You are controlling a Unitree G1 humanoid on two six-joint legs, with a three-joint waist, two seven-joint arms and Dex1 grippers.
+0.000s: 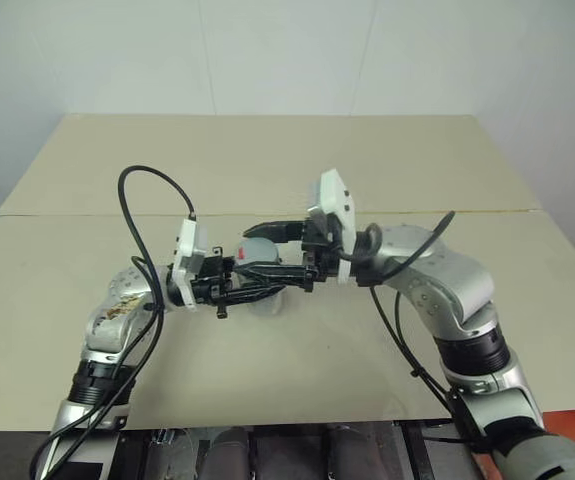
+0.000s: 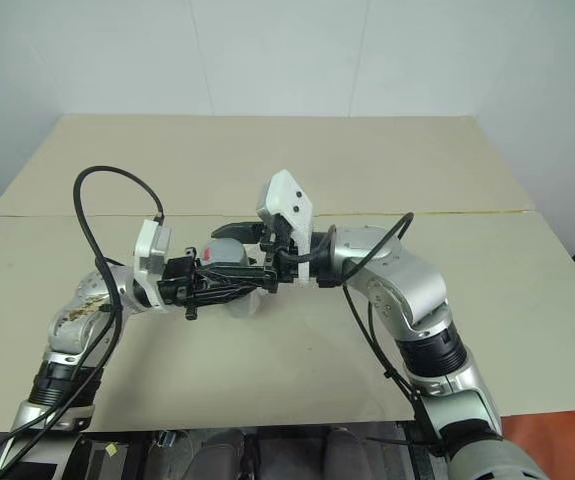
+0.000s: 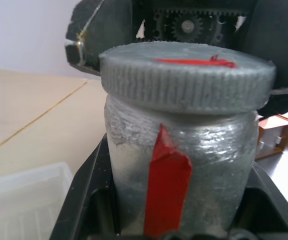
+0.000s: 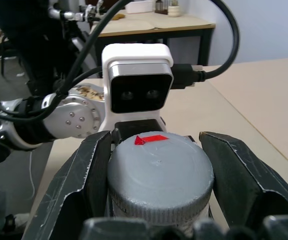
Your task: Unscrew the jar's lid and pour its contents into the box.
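Held up over the middle of the tabletop (image 1: 267, 160), the silvery jar (image 3: 176, 165) with its red label sits clamped in the left gripper (image 1: 257, 283), while the right gripper (image 4: 156, 185) is closed on its ribbed grey lid (image 4: 159, 175), the clear box (image 3: 21, 200) just below

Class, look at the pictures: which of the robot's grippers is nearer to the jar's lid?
Right. The right gripper has its fingers closed on the lid from both sides. The left gripper is lower down, clamped on the jar body beneath the lid.
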